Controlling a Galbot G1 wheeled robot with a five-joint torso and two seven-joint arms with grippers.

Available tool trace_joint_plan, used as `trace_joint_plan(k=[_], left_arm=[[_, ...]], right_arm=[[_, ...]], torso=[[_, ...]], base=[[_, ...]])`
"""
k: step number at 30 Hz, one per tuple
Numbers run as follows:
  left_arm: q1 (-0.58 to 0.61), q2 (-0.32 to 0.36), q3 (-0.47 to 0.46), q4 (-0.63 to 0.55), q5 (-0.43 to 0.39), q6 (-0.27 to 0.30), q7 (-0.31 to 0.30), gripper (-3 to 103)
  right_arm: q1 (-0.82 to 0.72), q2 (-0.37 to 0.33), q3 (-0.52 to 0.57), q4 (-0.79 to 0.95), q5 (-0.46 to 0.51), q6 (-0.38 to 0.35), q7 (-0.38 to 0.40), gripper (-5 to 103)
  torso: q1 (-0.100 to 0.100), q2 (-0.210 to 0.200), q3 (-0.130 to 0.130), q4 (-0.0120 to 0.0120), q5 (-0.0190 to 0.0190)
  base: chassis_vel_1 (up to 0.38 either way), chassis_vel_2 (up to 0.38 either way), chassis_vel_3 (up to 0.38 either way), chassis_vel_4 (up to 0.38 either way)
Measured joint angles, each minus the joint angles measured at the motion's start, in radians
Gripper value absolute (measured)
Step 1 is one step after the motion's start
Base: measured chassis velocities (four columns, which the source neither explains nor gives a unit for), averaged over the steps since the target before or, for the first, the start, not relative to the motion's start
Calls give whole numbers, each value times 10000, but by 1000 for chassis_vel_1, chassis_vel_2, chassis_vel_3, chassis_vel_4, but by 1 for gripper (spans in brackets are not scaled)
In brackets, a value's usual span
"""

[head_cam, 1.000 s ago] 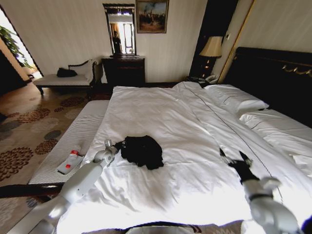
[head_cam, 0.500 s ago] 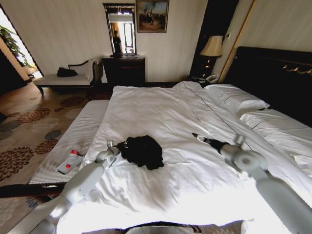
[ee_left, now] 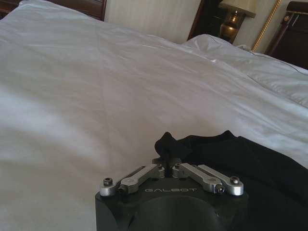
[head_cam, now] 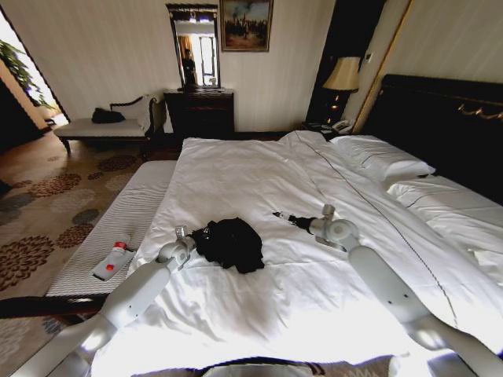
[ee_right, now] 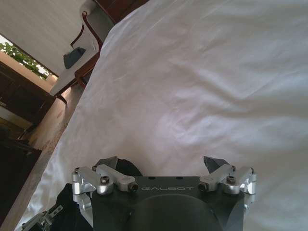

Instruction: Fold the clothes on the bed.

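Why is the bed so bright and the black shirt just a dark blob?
Head view: light glares off the bed and washes out its folds, while the clothes stay a dark lump with no lettering readable; a soft shadow lies under the right gripper. Left wrist view: the left gripper, jaws shut on a peak of the cloth, looks sharp.

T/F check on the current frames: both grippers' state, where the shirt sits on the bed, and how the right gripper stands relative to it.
1. The left gripper is shut on an edge of the black T-shirt. True.
2. The right gripper grips the T-shirt too. False: it is open, held over bare duvet beside the shirt.
3. The T-shirt lies flat and spread out. False: it is a crumpled heap.
4. The T-shirt rests on the bed, toward the robot's left. True.
5. The pillows lie on top of the T-shirt. False: they sit by the headboard.
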Motion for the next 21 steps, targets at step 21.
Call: trace_joint_plan(k=[21], left_arm=[[-152,329,484,-436,-346,63,-169,2]], right_arm=[[286,1942,-208,-1758,-998,-86,-650,86]], torso=[[-2,1,0,0,-1]], base=[[0,0,0,0]])
